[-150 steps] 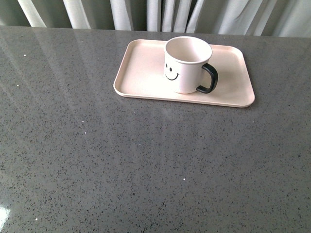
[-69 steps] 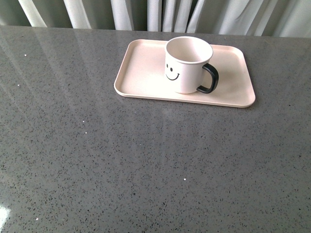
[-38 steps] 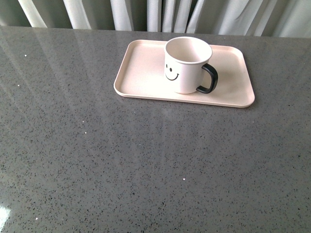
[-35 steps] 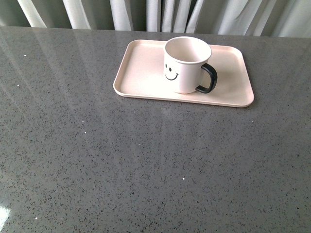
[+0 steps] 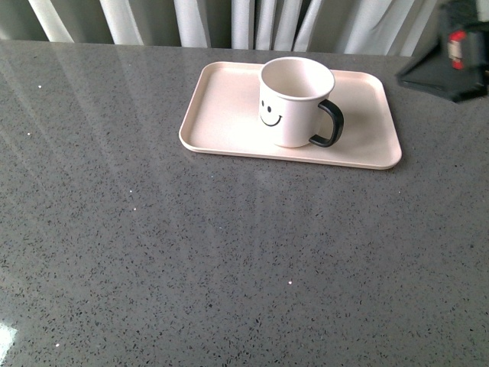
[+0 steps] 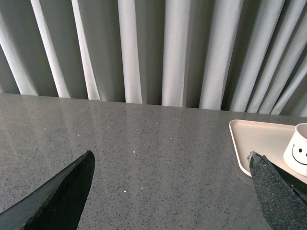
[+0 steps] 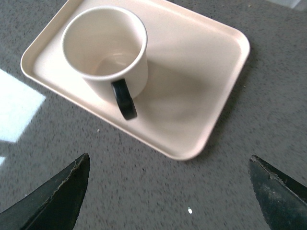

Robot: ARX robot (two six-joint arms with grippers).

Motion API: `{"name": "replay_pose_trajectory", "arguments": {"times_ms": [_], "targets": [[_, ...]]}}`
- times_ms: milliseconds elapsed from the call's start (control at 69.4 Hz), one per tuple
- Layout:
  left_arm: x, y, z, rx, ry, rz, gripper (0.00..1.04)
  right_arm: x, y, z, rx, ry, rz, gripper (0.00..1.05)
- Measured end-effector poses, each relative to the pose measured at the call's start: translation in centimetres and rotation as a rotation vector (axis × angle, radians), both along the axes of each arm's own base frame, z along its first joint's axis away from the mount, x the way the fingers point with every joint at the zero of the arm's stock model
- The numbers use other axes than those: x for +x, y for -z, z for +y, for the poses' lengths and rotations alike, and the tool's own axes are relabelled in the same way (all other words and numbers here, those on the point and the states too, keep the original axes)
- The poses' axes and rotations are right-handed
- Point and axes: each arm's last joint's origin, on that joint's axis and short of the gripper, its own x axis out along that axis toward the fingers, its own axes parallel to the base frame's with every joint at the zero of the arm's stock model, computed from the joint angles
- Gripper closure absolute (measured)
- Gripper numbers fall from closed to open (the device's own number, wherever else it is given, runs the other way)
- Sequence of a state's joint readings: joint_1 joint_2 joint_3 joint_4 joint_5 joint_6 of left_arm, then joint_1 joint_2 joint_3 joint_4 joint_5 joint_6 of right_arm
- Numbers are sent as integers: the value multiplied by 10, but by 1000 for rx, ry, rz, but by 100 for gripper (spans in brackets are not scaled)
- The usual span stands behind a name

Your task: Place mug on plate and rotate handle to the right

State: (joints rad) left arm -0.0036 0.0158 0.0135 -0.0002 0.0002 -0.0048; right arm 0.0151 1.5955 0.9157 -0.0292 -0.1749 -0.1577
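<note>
Grey speckled table [image 5: 229,252]: one plate [image 5: 221,115], one upright mug [image 5: 294,103], one handle [image 5: 328,124].

The mug [image 5: 290,115] stands on the tray [image 5: 221,115], its handle [image 5: 338,121] jutting toward 4 o'clock. Bare tray lies open at its 9 and 3 o'clock. The right arm [image 5: 447,76] hangs blurred at 2 o'clock. Open table [image 5: 229,260] spreads at 6 o'clock; curtains [image 5: 244,19] close 12 o'clock.
</note>
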Motion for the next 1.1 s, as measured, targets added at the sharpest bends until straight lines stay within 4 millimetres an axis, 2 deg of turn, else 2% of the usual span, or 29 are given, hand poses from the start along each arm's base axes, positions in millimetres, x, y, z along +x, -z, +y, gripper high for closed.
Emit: {"name": "replay_pose_trajectory", "arguments": {"times_ms": [43, 173, 375, 591, 893, 1095], "targets": [[0, 0, 0, 0, 0, 0, 9, 18, 1, 6, 25, 20, 21, 9], [0, 0, 0, 0, 0, 0, 9, 53, 3, 20, 97, 66, 69, 9], [0, 0, 0, 0, 0, 0, 9, 87, 12, 41, 150, 111, 128, 9], [0, 0, 0, 0, 0, 0, 9, 105, 39, 46, 130, 170, 212, 9], [0, 0, 0, 0, 0, 0, 9, 115, 45, 53, 141, 176, 242, 9], [0, 0, 0, 0, 0, 0, 9, 120, 47, 57, 138, 175, 253, 37]]}}
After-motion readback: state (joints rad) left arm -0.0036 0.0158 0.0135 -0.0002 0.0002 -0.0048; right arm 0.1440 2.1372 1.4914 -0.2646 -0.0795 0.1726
